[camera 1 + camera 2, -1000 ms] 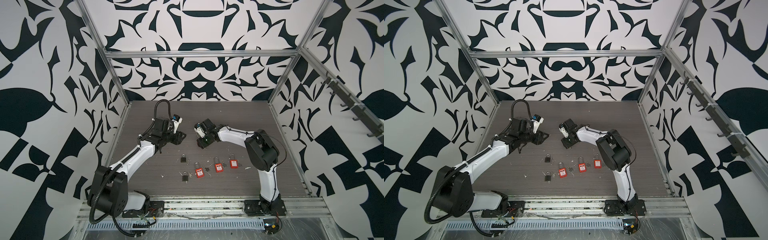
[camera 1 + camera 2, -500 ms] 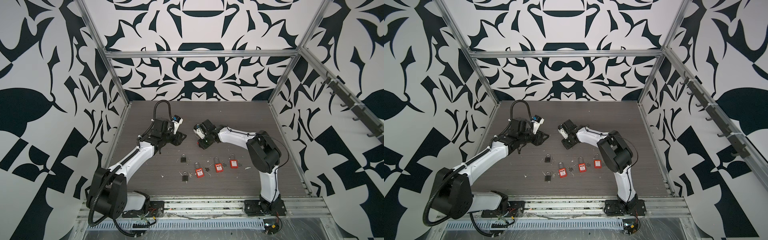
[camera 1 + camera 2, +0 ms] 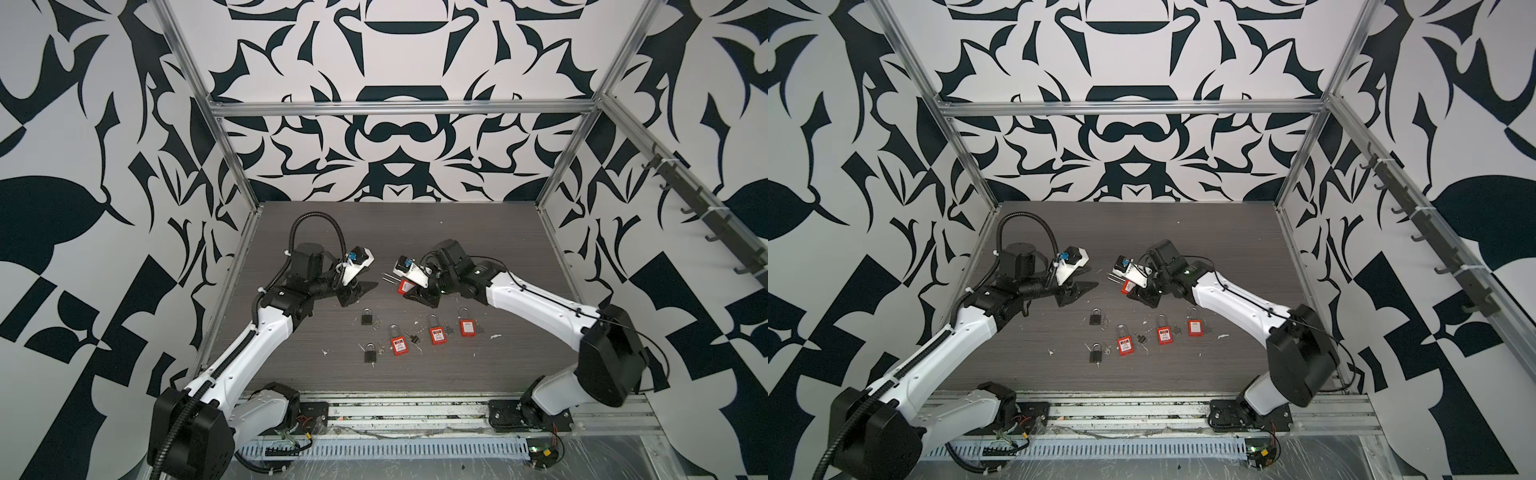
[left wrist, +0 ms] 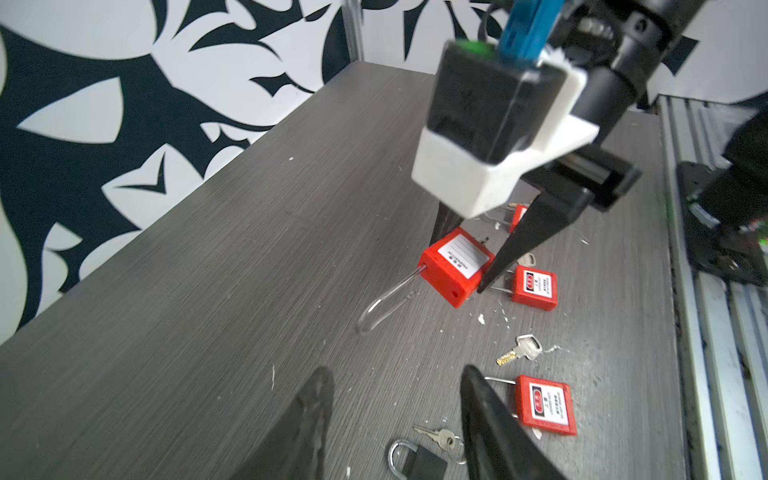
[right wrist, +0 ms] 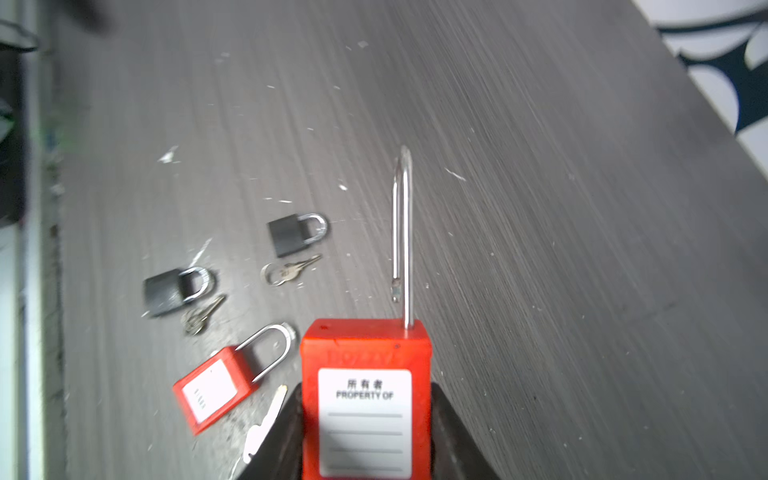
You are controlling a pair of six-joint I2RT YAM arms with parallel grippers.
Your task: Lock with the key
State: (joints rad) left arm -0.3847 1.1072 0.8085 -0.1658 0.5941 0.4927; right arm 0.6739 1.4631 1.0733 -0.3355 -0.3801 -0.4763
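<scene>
My right gripper (image 3: 415, 291) is shut on the body of a red padlock (image 5: 365, 399) and holds it off the dark table, near the middle in both top views. The padlock's long steel shackle (image 5: 405, 232) stands open, its free end out of the body, pointing towards my left arm. My left gripper (image 4: 395, 376) is open and empty, a short way from the shackle tip, seen in a top view (image 3: 1088, 286). Loose keys lie on the table, one silver key (image 4: 519, 353) ahead of the left fingers. I cannot tell whether a key sits in the held padlock.
On the table nearer the front lie three red padlocks (image 3: 399, 345) (image 3: 436, 334) (image 3: 468, 327) and two black padlocks (image 3: 367, 318) (image 3: 370, 354), each with a key close by. White crumbs dot the surface. Aluminium frame posts and patterned walls enclose the table.
My right gripper's jaws have narrowed onto the red padlock and lifted it well up. The left arm has risen a little and its jaws stay as wide.
</scene>
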